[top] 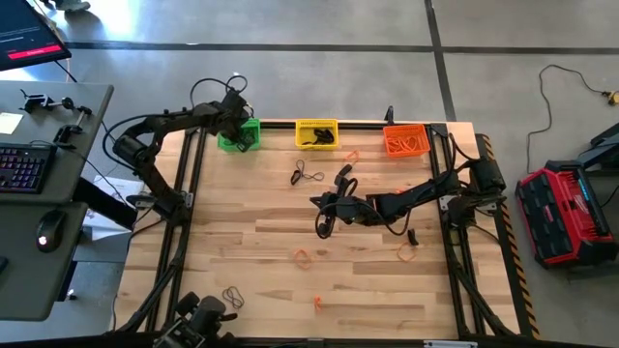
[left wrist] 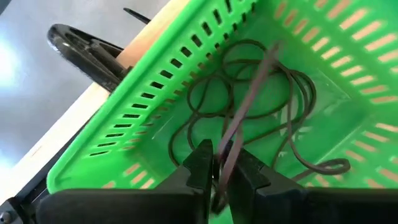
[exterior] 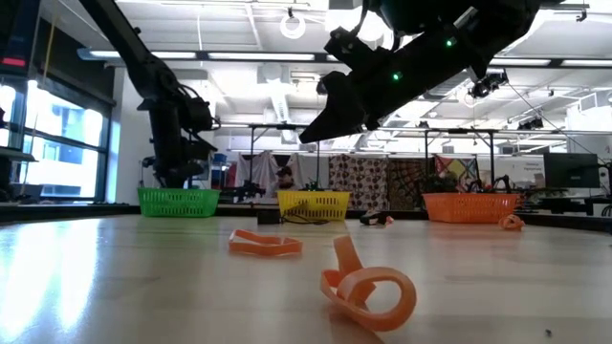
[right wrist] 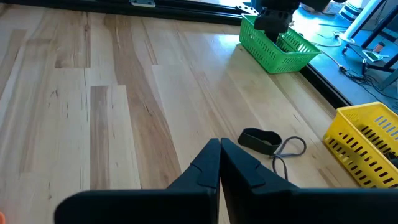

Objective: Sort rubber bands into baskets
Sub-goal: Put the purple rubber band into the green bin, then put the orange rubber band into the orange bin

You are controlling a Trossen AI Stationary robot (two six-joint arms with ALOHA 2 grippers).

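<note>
Along the far edge of the wooden desk [top: 242,251] stood three lattice baskets in a row: a green basket [top: 239,136] on the left, a yellow basket [top: 316,133] in the middle and an orange basket [top: 405,141] on the right. Directly above the green basket hung the left hand [left wrist: 222,177], its fingers nearly together with a thin dark rubber band [left wrist: 245,112] pinched between them; the band trailed down among other dark bands [left wrist: 211,99] lying looped on the basket floor. Near the middle of the desk hovered the right hand [right wrist: 219,163], fingers pressed shut and holding nothing. Just ahead of it lay dark bands [right wrist: 270,142] on the bare wood (they seemed to be two, one wide and one thin, though the overlap made that hard to judge). Several orange bands [exterior: 368,287] were scattered on the near half of the desk, and another dark band [top: 232,295] lay near the front left corner.
</note>
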